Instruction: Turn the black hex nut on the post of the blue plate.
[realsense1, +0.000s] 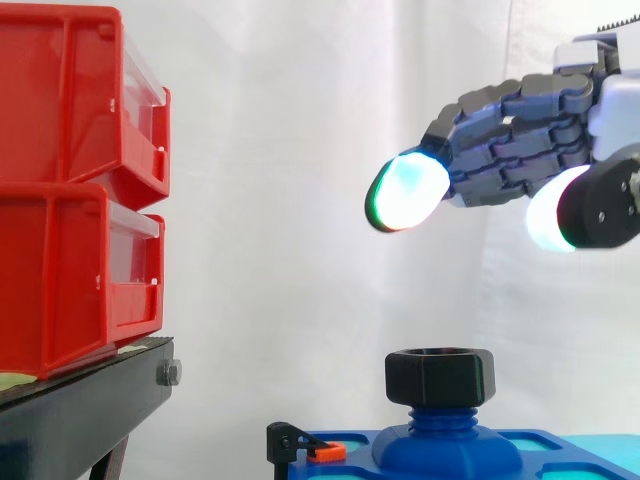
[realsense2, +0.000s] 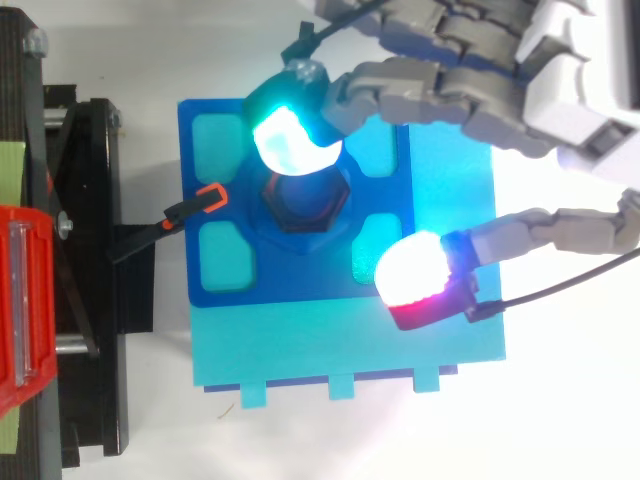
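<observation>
One hand (realsense1: 520, 130), slack & empty, above blk hex nut (realsense1: 440, 376) on plate (realsense2: 300, 275) post (realsense1: 440, 418)

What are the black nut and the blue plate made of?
The black hex nut looks like plastic: it is matt, with soft dull highlights rather than a metal shine, though coated metal can't be ruled out. The blue plate and its threaded post also look like plastic: solid colour, smooth, with slightly glossy rounded edges.

A white curtain (realsense1: 300, 150) hangs behind stacked red bins (realsense1: 70, 190) on a black stand (realsense1: 80, 400).
</observation>
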